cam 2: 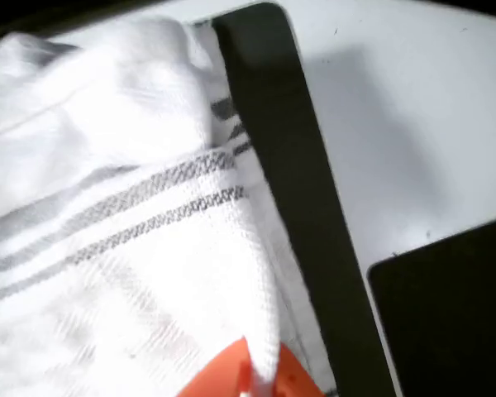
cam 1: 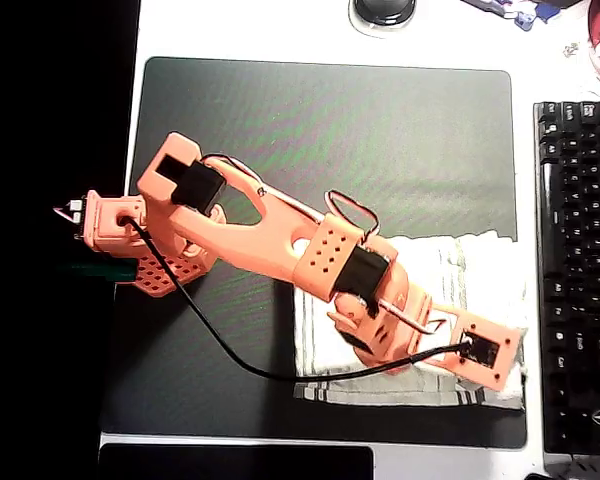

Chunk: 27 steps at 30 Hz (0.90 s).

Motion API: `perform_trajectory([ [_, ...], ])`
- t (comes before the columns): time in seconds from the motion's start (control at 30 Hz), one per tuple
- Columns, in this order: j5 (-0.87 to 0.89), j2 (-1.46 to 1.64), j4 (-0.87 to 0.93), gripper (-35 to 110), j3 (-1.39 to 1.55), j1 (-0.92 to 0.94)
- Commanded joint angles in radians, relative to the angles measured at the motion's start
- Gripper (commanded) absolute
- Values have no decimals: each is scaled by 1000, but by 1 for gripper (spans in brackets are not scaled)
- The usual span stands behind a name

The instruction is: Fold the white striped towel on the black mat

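While the towel (cam 1: 450, 270) lies on the mat (cam 1: 330, 130) beside the keyboard (cam 1: 578, 270), we see our claw (cam 2: 252, 376) clamped on its edge.

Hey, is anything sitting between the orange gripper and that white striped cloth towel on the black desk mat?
Nothing visible. In the wrist view the orange gripper is already pinching an edge of the white striped cloth towel, and the black desk mat beside the towel looks bare. The black keyboard lies off the mat.
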Motion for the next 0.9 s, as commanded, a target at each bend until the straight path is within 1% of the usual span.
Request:
perform_trajectory([
  [0.0,-51,-5,-74,0,32,54],
  [0.17,-86,-31,-150,1,98,77],
  [0.37,-80,18,-153,7,141,81],
  [0.7,-97,253,-155,10,287,63],
  [0.87,-77,410,-126,11,410,-11],
])
